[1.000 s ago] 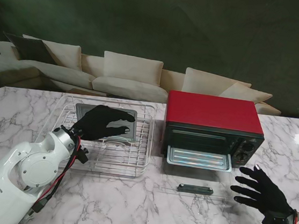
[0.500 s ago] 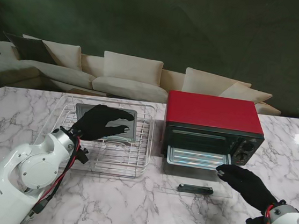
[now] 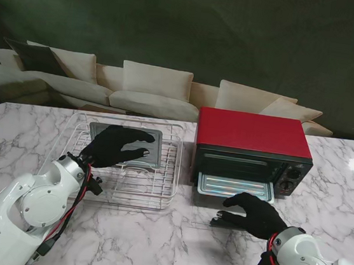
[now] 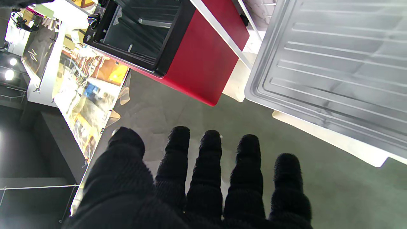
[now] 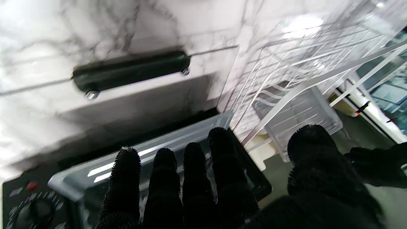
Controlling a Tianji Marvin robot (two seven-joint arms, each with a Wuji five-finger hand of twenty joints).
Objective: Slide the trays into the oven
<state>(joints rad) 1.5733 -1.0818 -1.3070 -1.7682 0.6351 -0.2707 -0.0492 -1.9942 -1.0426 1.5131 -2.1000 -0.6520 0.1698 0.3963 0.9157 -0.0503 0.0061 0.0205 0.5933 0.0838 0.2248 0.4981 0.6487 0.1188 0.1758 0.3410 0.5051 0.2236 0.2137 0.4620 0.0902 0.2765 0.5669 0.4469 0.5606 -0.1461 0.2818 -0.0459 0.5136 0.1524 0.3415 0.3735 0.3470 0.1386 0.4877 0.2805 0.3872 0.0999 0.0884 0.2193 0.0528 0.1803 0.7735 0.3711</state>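
Ribbed metal tray [image 4: 334, 60] — glossy red oven [image 3: 252, 149], boxy

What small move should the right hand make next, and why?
Probably push the protruding tray farther into the red oven. The oven's glass door lies open and flat on the table, and the tray juts out over it. The right hand is open, over the door, just in front of the tray's edge. The left hand rests over the other tray on the wire rack.
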